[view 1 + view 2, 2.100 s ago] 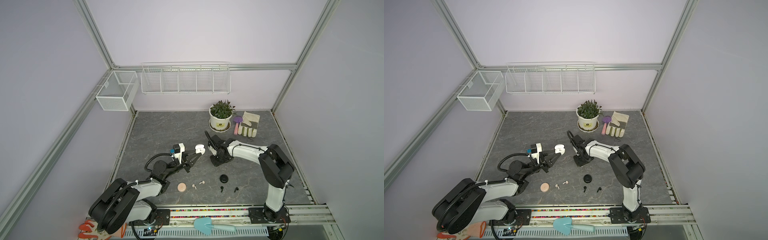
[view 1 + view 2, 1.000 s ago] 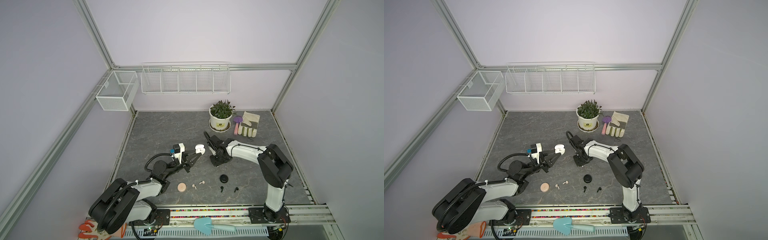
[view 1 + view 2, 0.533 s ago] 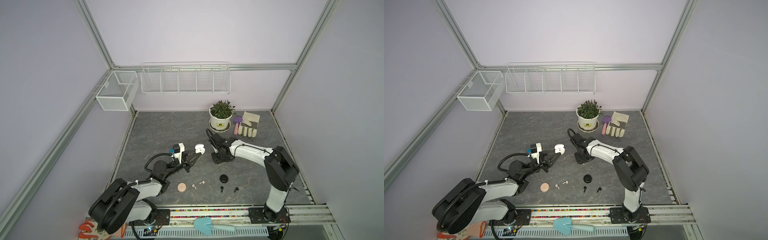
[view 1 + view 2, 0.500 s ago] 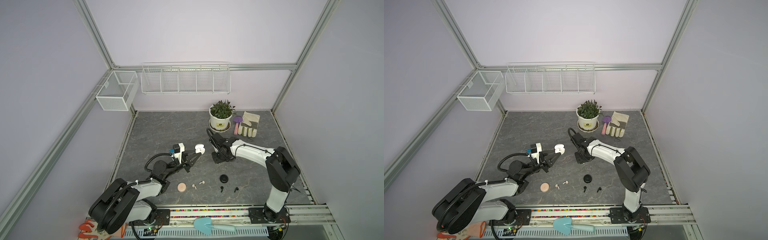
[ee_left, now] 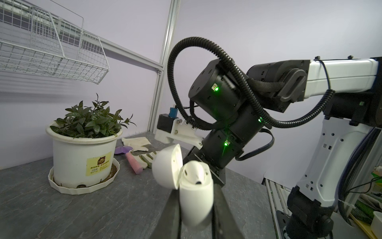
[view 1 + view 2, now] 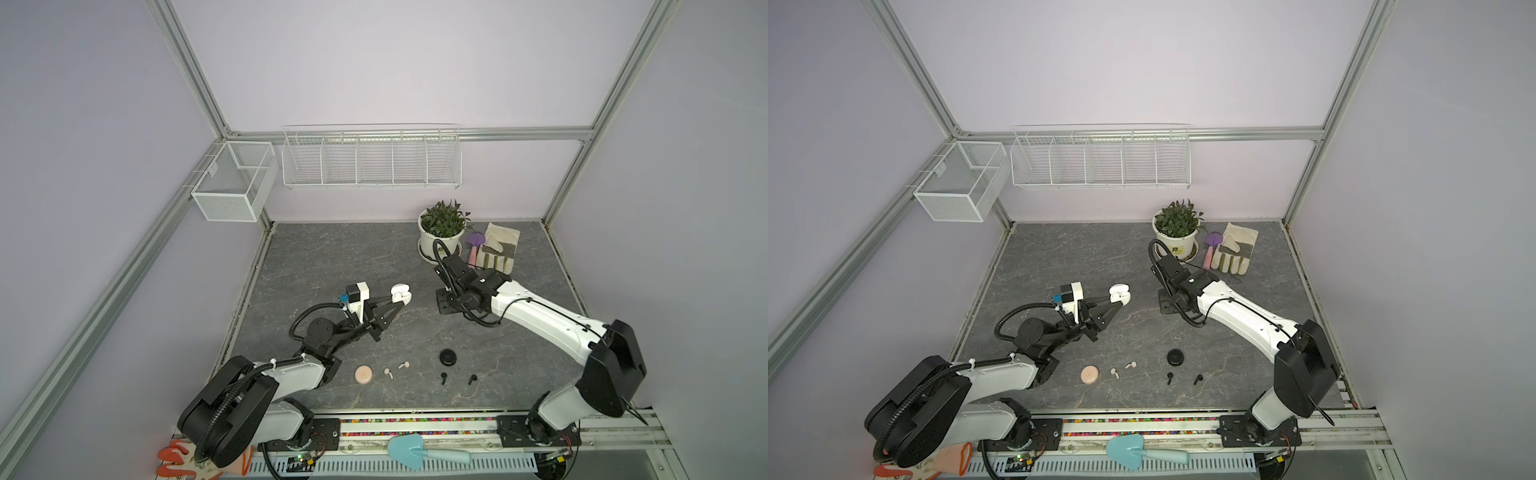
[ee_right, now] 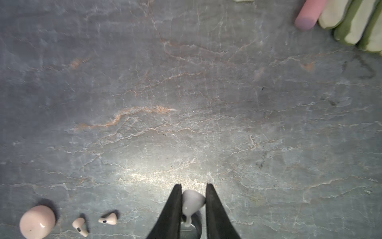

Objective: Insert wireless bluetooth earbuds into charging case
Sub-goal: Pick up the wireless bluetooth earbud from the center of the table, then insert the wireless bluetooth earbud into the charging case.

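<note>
Our left end effector [image 6: 398, 301] was clamped on the lower half of the white charging case [image 5: 196, 207]. It held the case clear of the tabletop [image 6: 332, 266] with the lid hinged open. One seated earbud [image 5: 196, 173] showed inside the case, white like the shell around it.

Our right end effector [image 7: 193, 192] was pinched on a white earbud [image 7: 192, 201], the bulb between the fingertips and the stem running back between the fingers. It hung well above the tabletop; the earbud was clear of the surface.

In both top views the two end effectors stood apart, with bare tabletop between the open case and the right arm's wrist.

Nearer the front rail, the two pink earbuds [image 7: 108, 219] lay loose, close together but not touching, with the pink puck [image 7: 37, 221] just beside them. Further to the right sat the black puck [image 6: 448, 357], and the two black earbuds [image 6: 444, 377] lay apart just in front of it.

At the back of the tabletop stood the potted plant [image 6: 442, 232], with a work glove [image 6: 496, 251] lying beside it.
</note>
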### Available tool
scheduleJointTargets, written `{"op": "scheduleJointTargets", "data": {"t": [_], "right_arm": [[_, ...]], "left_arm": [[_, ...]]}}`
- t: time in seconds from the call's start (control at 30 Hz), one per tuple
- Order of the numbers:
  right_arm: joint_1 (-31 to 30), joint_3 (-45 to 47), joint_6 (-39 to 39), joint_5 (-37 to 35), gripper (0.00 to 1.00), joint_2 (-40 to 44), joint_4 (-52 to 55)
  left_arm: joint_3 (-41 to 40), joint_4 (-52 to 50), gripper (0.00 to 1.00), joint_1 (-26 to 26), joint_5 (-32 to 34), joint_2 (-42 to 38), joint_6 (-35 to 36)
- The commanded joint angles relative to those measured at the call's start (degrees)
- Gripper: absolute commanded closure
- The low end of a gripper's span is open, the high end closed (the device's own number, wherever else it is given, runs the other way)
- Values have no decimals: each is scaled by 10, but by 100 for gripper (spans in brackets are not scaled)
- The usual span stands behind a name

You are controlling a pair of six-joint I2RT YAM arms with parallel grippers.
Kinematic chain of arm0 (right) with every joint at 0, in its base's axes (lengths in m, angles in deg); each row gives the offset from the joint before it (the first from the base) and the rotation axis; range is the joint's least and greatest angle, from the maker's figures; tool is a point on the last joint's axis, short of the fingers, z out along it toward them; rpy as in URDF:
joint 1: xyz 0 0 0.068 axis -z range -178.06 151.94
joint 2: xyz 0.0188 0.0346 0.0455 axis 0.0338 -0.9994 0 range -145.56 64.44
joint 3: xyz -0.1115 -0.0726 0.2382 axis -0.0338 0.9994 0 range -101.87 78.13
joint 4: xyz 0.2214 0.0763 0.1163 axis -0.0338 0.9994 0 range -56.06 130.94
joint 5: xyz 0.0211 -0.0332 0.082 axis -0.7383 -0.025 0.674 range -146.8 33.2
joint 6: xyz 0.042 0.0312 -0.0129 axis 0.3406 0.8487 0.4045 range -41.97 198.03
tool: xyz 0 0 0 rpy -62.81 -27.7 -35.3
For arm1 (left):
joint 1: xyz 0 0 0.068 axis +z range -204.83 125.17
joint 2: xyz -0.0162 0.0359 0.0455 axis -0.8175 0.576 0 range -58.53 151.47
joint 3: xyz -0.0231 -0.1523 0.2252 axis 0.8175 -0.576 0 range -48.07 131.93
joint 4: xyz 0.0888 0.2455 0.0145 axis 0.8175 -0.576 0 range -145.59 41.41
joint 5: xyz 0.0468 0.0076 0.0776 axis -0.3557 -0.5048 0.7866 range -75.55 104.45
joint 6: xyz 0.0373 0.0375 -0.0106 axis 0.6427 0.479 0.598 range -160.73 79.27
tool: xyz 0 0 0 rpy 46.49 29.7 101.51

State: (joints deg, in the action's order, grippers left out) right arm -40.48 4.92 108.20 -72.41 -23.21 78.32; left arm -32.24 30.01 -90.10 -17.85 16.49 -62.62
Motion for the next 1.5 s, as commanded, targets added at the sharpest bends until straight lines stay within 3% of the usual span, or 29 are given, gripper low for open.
{"op": "scheduleJointTargets", "data": {"t": [0.0, 0.3, 0.63, 0.9, 1.47], "right_arm": [[-16, -33, 31, -35, 77, 43, 32], [-81, -135, 19, -99, 77, 82, 62], [-141, -199, 12, -146, 78, 64, 25], [-189, -196, 25, -214, 79, 51, -35], [-227, -153, 47, -203, 79, 53, -77]], "left_arm": [[29, 25, 100, -2, -22, 9, -10], [60, 25, 100, -2, -49, 27, -17], [59, 25, 100, -2, -51, 26, -12], [61, 25, 100, -2, -54, 27, -9], [54, 25, 100, -2, -51, 15, -2]]}}
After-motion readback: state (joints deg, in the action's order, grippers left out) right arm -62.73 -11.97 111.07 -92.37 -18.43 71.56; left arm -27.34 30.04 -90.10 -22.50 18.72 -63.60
